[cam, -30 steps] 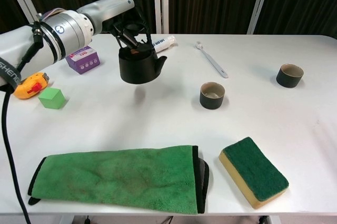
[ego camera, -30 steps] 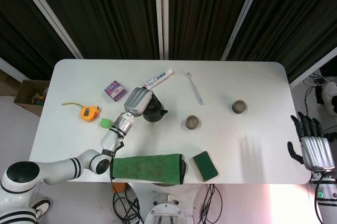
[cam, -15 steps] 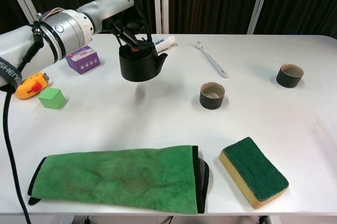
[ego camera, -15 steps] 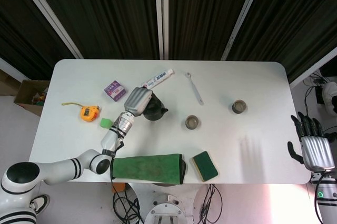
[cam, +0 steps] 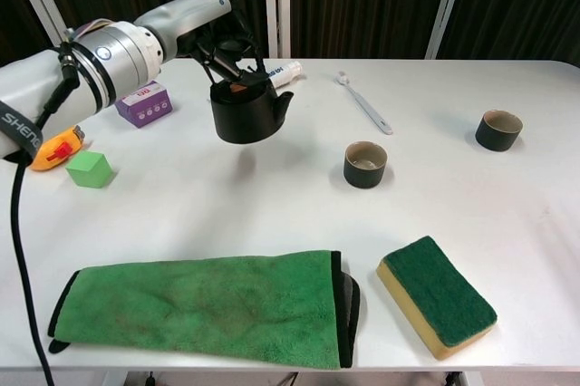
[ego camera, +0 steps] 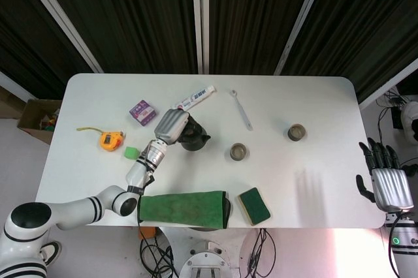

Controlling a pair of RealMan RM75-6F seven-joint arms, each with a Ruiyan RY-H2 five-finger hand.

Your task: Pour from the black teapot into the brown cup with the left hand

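Left hand (cam: 222,37) grips the black teapot (cam: 248,114) from above and holds it off the table (cam: 272,196), its shadow on the white surface below.
We see the teapot roughly level, spout toward the brown cup (cam: 365,164), which stands well apart at about four o'clock from it in the chest view. We see a second cup (cam: 498,130) farther out at three o'clock, a toothpaste tube (cam: 285,72) just behind the pot, and a green towel (cam: 204,307) and sponge (cam: 437,294) along the near edge. Our right hand (ego camera: 390,183) hangs off the table's right end, fingers spread, holding nothing.
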